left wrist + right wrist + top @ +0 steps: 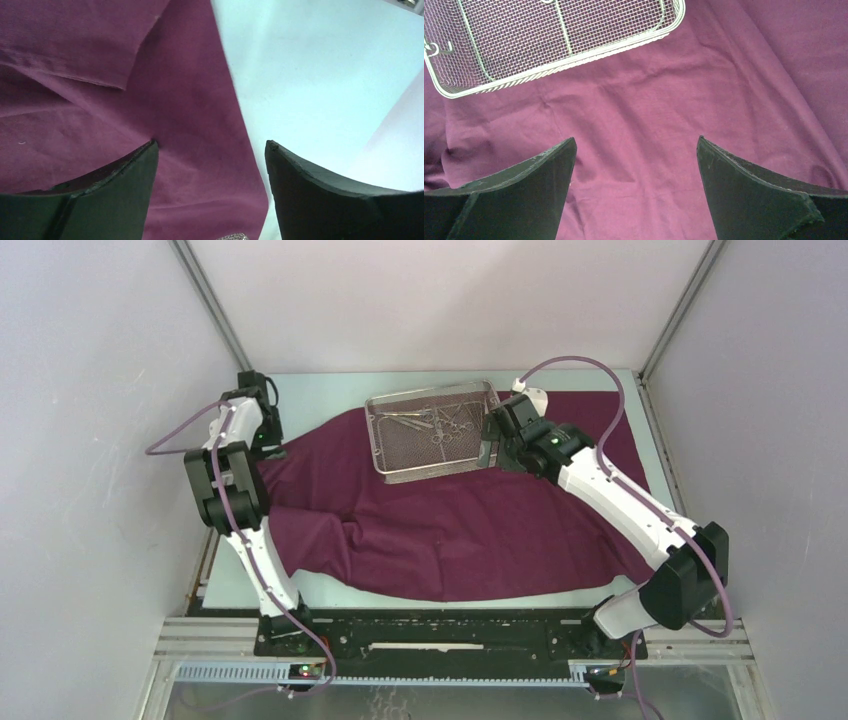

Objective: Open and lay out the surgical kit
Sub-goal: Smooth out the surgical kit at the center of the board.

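Observation:
The maroon-purple cloth wrap (450,530) lies spread and wrinkled over most of the table. The silver wire-mesh tray (436,428) stands on its far part, with thin steel instruments (440,422) inside. My left gripper (268,440) is open and empty over the cloth's left edge (190,125), where the cloth meets the bare table (320,75). My right gripper (497,440) is open and empty just right of the tray, above the cloth (649,125). The tray's corner (574,45) shows at the top of the right wrist view.
The pale table top (310,390) shows bare at the far left and along the right edge (655,440). White enclosure walls (100,390) stand close on the left, the right and behind. The arms' black base rail (440,630) runs along the near edge.

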{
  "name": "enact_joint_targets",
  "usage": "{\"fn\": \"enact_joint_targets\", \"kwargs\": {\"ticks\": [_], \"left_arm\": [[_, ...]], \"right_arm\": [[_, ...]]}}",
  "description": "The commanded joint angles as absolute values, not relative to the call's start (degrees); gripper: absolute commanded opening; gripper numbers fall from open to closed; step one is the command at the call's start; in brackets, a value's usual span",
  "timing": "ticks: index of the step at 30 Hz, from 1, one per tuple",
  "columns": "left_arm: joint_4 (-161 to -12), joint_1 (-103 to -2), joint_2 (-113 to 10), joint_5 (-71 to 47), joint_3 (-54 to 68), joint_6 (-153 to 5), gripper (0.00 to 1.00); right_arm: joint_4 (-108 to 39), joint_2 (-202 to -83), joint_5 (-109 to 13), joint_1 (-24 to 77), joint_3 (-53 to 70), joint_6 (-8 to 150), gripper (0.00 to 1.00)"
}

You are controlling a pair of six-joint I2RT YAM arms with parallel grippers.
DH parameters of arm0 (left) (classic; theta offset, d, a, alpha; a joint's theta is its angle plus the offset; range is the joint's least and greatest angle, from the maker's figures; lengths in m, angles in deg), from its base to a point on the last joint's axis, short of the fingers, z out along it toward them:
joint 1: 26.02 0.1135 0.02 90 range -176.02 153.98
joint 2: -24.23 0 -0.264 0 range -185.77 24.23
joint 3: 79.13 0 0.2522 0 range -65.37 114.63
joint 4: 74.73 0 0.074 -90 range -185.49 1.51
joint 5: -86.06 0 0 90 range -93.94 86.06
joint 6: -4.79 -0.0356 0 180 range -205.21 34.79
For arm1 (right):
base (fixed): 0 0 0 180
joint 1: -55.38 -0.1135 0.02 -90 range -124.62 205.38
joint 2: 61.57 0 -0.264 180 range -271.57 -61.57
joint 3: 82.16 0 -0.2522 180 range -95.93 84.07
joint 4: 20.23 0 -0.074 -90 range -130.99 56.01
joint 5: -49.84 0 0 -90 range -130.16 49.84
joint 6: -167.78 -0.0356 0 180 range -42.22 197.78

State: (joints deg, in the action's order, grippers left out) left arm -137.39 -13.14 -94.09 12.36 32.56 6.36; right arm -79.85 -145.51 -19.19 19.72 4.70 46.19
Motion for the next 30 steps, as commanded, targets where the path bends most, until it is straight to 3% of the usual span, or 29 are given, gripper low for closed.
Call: {"fn": "enact_joint_targets", "kwargs": {"ticks": [1,13,19,26,30], "left_arm": [[-140.8,-12.6,-95.5,12.4,33.8,9.2,0.82],[-141.2,-10.6,-94.3,12.3,28.5,7.2,0.77],[-139.5,-10.5,-97.9,10.4,30.8,4.9,0.7],[-140.2,-10.5,-101.8,9.1,35.3,3.3,0.46],[-138.5,-10.5,-104.1,8.2,38.4,0.8,0.14]], "right_arm": [[-77.3,-146.9,-18.0,20.0,3.3,47.3,1.0],[-76.4,-148.1,-18.4,20.2,3.2,47.7,1.0],[-75.9,-148.6,-19.1,21.2,2.6,48.5,1.0],[-75.3,-149.5,-20.3,22.1,2.2,48.6,1.0],[-75.4,-150.1,-20.6,22.3,1.6,48.8,1.0]]}}
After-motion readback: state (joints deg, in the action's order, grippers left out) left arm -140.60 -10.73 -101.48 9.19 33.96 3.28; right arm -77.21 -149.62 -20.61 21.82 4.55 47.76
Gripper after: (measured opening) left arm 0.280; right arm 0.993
